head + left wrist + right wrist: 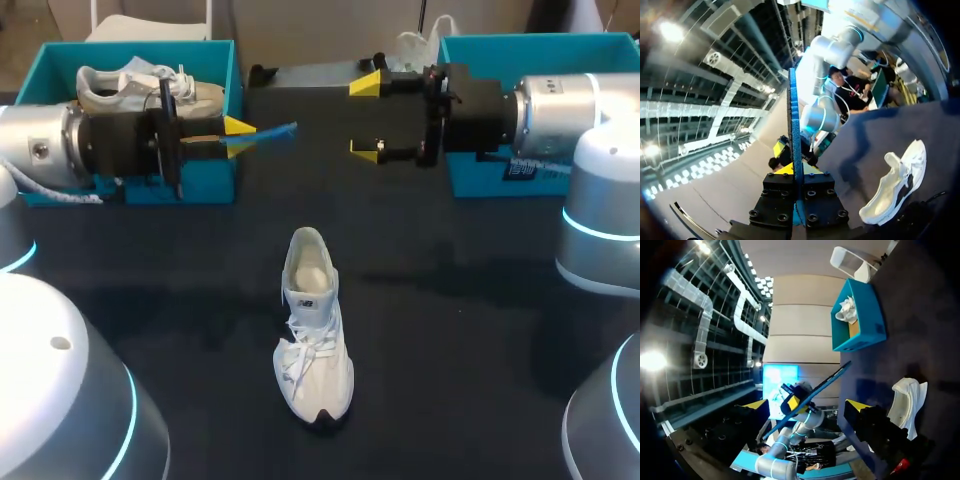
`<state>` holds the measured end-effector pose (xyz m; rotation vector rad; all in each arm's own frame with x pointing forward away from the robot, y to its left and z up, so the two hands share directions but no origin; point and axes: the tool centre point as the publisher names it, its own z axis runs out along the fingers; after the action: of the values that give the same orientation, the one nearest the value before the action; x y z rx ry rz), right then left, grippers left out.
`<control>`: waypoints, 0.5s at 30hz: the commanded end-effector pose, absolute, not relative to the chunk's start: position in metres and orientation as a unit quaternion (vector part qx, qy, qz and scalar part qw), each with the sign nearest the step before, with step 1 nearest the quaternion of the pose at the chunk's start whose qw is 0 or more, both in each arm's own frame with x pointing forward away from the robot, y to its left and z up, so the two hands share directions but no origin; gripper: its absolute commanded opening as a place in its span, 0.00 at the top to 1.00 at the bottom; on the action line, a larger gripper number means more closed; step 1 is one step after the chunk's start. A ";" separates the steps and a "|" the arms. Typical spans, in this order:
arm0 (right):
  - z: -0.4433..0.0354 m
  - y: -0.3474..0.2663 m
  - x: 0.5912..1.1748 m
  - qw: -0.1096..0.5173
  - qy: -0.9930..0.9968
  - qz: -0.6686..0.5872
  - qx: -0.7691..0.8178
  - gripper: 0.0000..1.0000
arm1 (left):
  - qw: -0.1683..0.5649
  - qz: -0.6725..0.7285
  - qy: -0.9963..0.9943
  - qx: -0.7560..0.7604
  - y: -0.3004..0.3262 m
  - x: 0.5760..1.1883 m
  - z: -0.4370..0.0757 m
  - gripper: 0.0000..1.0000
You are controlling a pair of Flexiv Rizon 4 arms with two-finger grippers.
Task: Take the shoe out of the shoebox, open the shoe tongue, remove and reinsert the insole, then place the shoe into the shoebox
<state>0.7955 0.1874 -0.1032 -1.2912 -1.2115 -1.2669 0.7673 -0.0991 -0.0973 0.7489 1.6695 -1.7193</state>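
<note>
The white shoe lies closest to me, in the middle of the black worktop. Its toe points back at me and its heel points away. It lies by itself, and neither of my hands touches it. Its mouth is open at the heel end, and I can see pale stuff inside.

Past the shoe, both of my hands hang in the air above the worktop. My left hand comes in from the left. Its two yellow tips are pressed together on a thin blue insole, pinching it near the middle. The left wrist view shows the insole edge-on, standing right between the fingers. Part of the insole sticks out toward my right hand, but there is a gap between them. My right hand comes in from the right. Its yellow tips are spread wide apart, and it holds nothing.

The boxes are farthest away. The left shoebox is teal and sits at the back left, just behind my left hand. It has a second shoe in it, white and tan. The right shoebox is teal too and sits at the back right. My right arm covers most of it, so I cannot tell what is inside.
</note>
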 end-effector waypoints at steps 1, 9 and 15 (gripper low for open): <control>-0.103 0.189 0.795 0.463 -0.493 -0.515 -0.526 0.00 | 0.152 -0.731 0.648 0.149 -0.099 0.773 -0.098 1.00; -0.103 0.189 0.795 0.463 -0.493 -0.515 -0.526 0.00 | 0.025 -0.750 0.661 -0.004 -0.106 0.766 -0.098 1.00; -0.103 0.189 0.795 0.463 -0.493 -0.515 -0.526 0.00 | 0.005 -0.723 0.688 -0.064 -0.107 0.760 -0.097 1.00</control>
<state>0.7955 0.1873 -0.1032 -1.2913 -1.2116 -1.2668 0.7665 -0.1064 -0.0995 0.3294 1.9024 -2.1418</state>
